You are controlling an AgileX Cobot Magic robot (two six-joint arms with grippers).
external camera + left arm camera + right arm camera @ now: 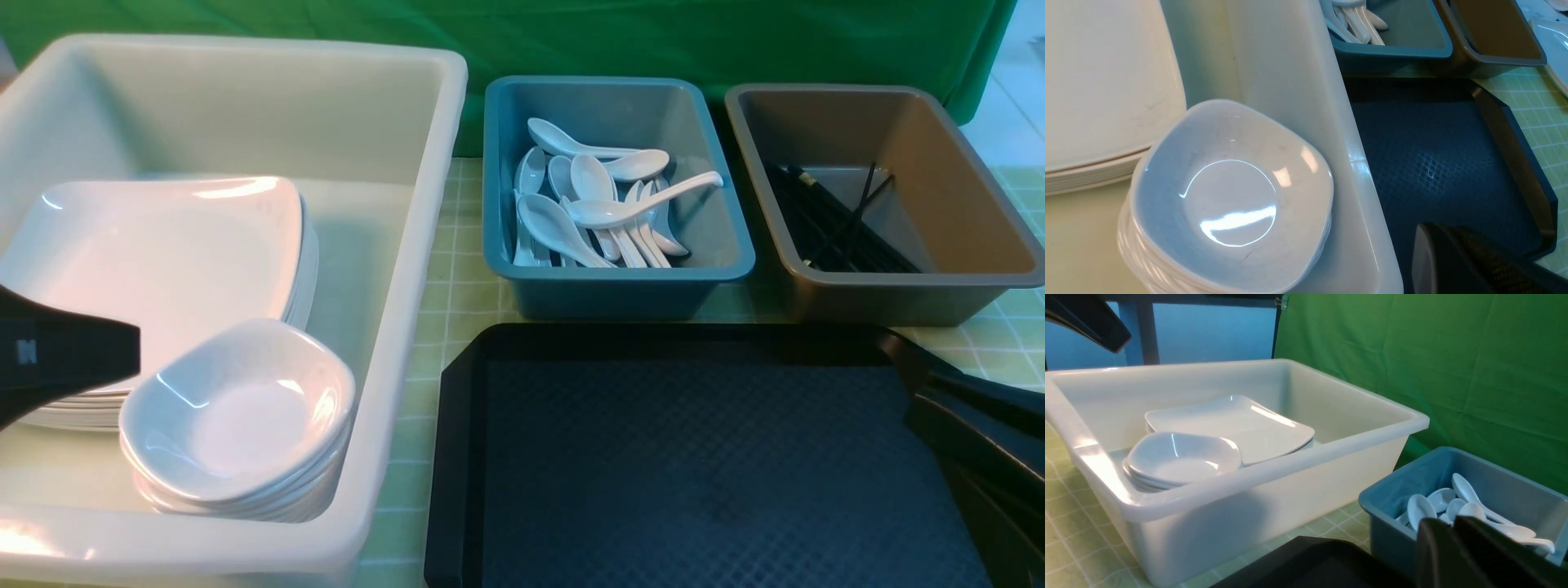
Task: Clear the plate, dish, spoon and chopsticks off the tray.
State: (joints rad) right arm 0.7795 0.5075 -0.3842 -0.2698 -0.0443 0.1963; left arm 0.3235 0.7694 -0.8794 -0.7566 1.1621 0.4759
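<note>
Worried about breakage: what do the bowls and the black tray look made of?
Bowls: glossy white, sharp window glare; melamine or glazed ceramic, the look leaves it open.
Tray: probably matte black moulded plastic, with a diamond-embossed floor and raised rim.

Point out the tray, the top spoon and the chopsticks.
tray (702, 457), front view, bare textured floor.
top spoon (633, 208), front view, middle of handle.
chopsticks (841, 233), front view, middle of the pile.

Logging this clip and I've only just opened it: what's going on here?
A two-armed robot is clearing a big black rectangular tray, and its textured floor now looks bare. Large white square plates and small white bowls sit stacked in the white plastic tub. White soup spoons fill the teal bin; black chopsticks lie in the brown bin. Neither arm appears to hold anything.
</note>
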